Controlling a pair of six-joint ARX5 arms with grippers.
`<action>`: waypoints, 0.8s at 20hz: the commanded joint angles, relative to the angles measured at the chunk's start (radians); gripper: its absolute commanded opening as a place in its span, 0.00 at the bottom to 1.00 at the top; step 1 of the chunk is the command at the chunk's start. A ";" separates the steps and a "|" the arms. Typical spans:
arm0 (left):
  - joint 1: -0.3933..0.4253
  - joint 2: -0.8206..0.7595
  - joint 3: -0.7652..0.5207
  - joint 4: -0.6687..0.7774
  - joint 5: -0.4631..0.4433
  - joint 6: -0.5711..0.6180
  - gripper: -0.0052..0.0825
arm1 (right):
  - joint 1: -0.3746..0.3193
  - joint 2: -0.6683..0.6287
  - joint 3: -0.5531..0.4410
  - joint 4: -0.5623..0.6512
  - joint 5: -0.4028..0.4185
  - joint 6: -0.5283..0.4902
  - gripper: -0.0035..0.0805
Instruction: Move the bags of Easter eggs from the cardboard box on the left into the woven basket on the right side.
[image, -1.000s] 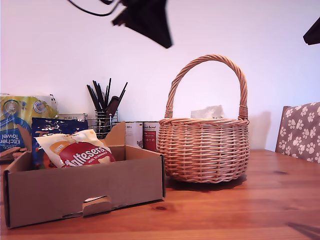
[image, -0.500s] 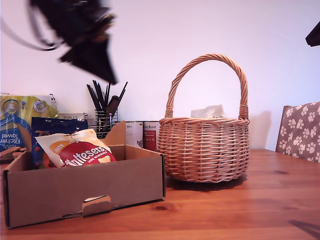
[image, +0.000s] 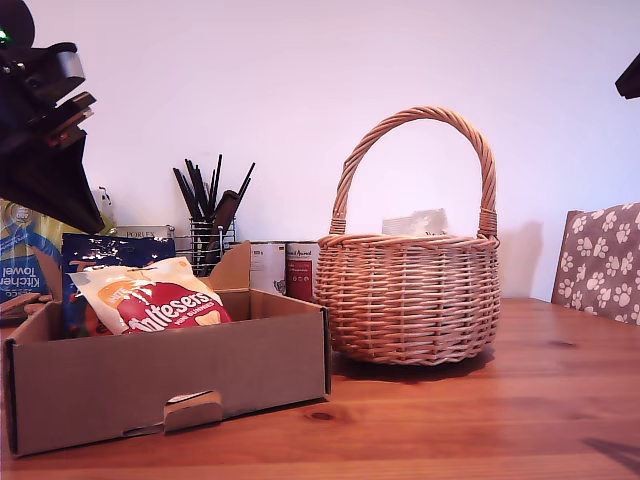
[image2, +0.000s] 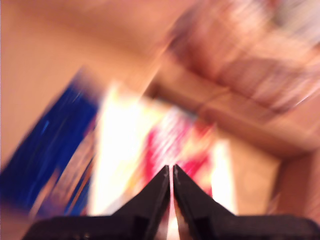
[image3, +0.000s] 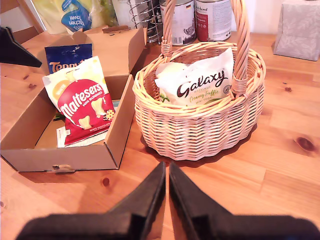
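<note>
The cardboard box (image: 150, 385) (image3: 60, 157) sits at the exterior view's left. In it lie a red-and-white Maltesers bag (image: 155, 300) (image3: 85, 100) and a dark blue Terry's bag (image: 105, 255) (image3: 68, 55). The woven basket (image: 410, 300) (image3: 200, 135) stands beside the box, holding a white Galaxy bag (image3: 197, 82). My first gripper (image: 92, 222) (image2: 171, 171) hangs shut and empty above the box's far end; its view is motion-blurred over both boxed bags. My second gripper (image3: 166, 167) is shut and empty, high above the table in front of box and basket.
Behind the box are a yellow-and-blue kitchen towel pack (image: 30, 260), a wire rack of black utensils (image: 210, 225) and two cans (image: 285, 270). A paw-print cushion (image: 600, 260) is at the exterior view's right. A grey patterned box (image3: 300, 27) stands behind the basket.
My first arm has swung from the top middle of the exterior view to its left and come down over the box. Bags, box and basket have not moved.
</note>
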 joint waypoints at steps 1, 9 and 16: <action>-0.001 -0.005 0.002 0.027 -0.012 -0.013 0.81 | 0.004 0.010 0.017 0.004 0.001 0.000 0.03; -0.054 0.002 0.002 0.116 -0.175 -0.003 0.95 | 0.004 0.050 0.017 0.017 -0.002 0.000 0.03; -0.075 0.085 0.005 0.121 -0.186 -0.006 0.95 | 0.004 0.052 0.017 0.019 -0.002 0.000 0.03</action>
